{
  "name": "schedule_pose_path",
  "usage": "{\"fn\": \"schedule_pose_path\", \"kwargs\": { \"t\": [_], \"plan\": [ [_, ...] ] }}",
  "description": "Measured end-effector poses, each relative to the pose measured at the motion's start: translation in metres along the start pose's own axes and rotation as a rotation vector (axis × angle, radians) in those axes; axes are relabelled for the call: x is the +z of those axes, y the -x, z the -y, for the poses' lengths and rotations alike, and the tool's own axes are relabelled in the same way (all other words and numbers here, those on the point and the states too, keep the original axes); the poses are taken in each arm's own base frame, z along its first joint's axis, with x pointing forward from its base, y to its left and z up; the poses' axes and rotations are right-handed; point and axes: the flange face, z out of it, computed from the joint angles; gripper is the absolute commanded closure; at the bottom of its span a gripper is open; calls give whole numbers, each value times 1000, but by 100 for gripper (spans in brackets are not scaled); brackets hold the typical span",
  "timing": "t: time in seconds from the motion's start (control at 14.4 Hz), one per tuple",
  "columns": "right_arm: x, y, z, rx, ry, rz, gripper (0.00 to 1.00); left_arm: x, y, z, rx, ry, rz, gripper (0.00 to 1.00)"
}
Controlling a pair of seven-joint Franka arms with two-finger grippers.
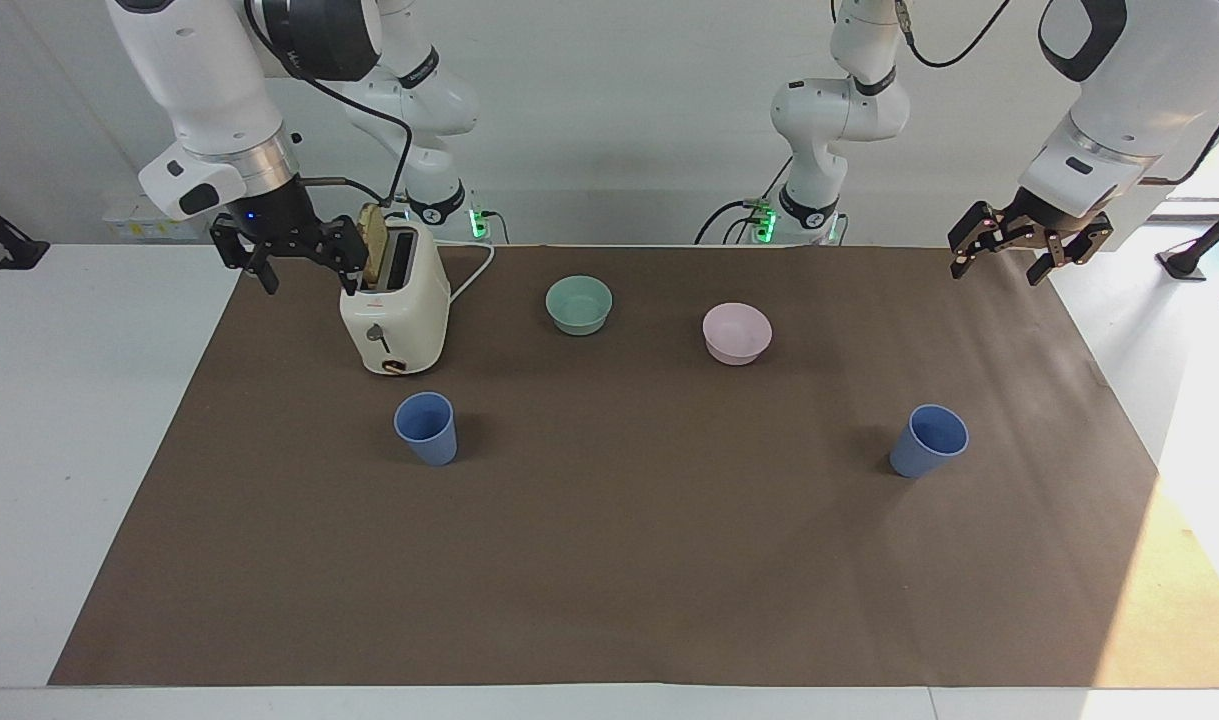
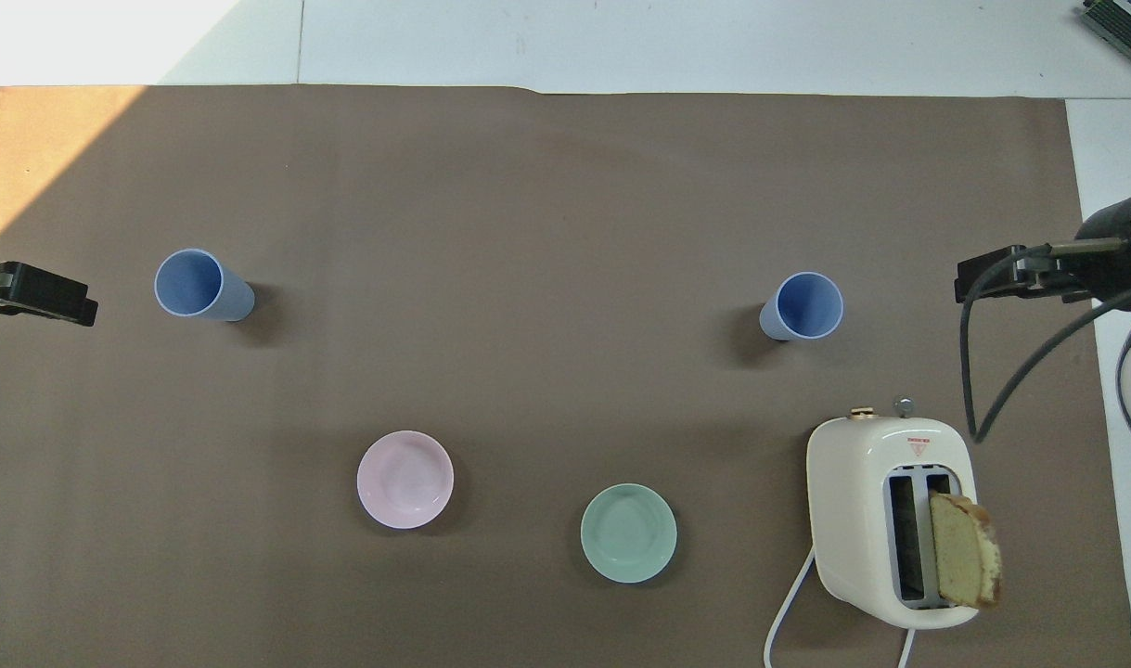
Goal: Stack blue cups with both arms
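Observation:
Two blue cups stand upright and apart on the brown mat. One cup (image 1: 426,428) (image 2: 811,306) is toward the right arm's end, just farther from the robots than the toaster. The other cup (image 1: 929,441) (image 2: 199,286) is toward the left arm's end. My right gripper (image 1: 309,285) (image 2: 1020,276) hangs open and empty in the air beside the toaster, over the mat's edge. My left gripper (image 1: 999,272) (image 2: 36,292) hangs open and empty over the mat's edge at its own end. Neither gripper touches a cup.
A cream toaster (image 1: 394,310) (image 2: 890,515) with a bread slice (image 2: 964,561) in one slot stands near the right arm. A mint-green bowl (image 1: 579,304) (image 2: 628,533) and a pink bowl (image 1: 736,333) (image 2: 404,479) sit nearer to the robots than the cups.

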Motion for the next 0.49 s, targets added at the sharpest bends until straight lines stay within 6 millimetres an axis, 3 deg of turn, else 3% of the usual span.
{"fn": "schedule_pose_path", "kwargs": {
  "t": [0.28, 0.49],
  "plan": [
    [0, 0, 0, 0, 0, 0, 0, -2, -5, 4, -5, -7, -48, 0],
    [0, 0, 0, 0, 0, 0, 0, 14, -12, 7, -9, -10, -69, 0]
  ]
}}
